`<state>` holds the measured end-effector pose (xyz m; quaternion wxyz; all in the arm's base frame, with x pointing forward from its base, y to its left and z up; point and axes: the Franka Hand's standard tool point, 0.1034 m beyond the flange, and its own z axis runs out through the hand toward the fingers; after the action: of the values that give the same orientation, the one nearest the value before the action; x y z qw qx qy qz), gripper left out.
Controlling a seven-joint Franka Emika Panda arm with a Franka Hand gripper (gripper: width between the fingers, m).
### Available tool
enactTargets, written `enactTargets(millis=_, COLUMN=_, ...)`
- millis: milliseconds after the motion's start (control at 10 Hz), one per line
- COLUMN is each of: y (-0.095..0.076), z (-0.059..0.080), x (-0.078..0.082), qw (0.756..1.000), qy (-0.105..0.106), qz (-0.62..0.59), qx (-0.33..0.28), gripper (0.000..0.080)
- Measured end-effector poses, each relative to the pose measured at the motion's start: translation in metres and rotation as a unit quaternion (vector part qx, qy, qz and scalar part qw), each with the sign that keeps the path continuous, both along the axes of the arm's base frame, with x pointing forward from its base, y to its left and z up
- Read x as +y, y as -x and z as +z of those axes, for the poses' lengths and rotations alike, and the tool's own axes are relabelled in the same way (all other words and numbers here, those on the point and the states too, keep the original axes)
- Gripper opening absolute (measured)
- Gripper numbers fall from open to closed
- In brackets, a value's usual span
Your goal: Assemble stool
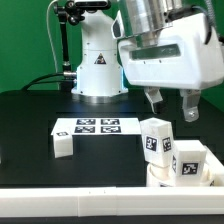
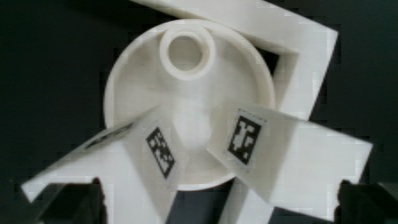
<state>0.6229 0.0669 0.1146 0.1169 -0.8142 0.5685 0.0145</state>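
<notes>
The stool stands upside down at the front of the exterior view's right. Its round seat disc (image 1: 168,183) lies flat and carries upright tagged leg blocks (image 1: 157,138) (image 1: 190,161). My gripper (image 1: 170,103) hangs open just above them and holds nothing. The wrist view looks straight down on the seat disc (image 2: 178,90). Two tagged legs (image 2: 151,150) (image 2: 253,135) rise toward the camera and an empty leg (image 2: 276,35) socket sits at the far rim. The gripper (image 2: 214,205) has one dark fingertip on either side of the near legs. A loose leg block (image 1: 62,146) lies on the table.
The marker board (image 1: 90,126) lies flat mid-table beside the loose leg. The robot's white base (image 1: 97,65) stands at the back. A long white rail (image 1: 90,205) runs along the table's front edge.
</notes>
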Motion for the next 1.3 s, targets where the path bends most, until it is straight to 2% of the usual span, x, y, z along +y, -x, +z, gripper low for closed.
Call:
enactTargets(millis=300, y=0.0002, z=-0.0006, x=-0.0024, qw=0.994, qy=0.014, qz=0.110, qx=-0.023, gripper=0.0649)
enactTargets(millis=500, y=0.0008, z=-0.0011, x=-0.0038, qw=0.975, qy=0.036, qz=0.218, qx=-0.039, gripper=0.0649)
enactTargets(millis=600, y=0.0015, z=-0.0016, x=-0.0047, qw=0.949, qy=0.055, qz=0.307, qx=-0.050, gripper=0.0649)
enactTargets(millis=800, y=0.0031, z=-0.0027, x=-0.0057, qw=0.894, qy=0.073, qz=0.438, qx=-0.065, gripper=0.0649)
enactTargets(millis=1300, y=0.0032, z=-0.0038, x=-0.0105, qw=0.817, qy=0.087, qz=0.564, qx=-0.088, gripper=0.0649)
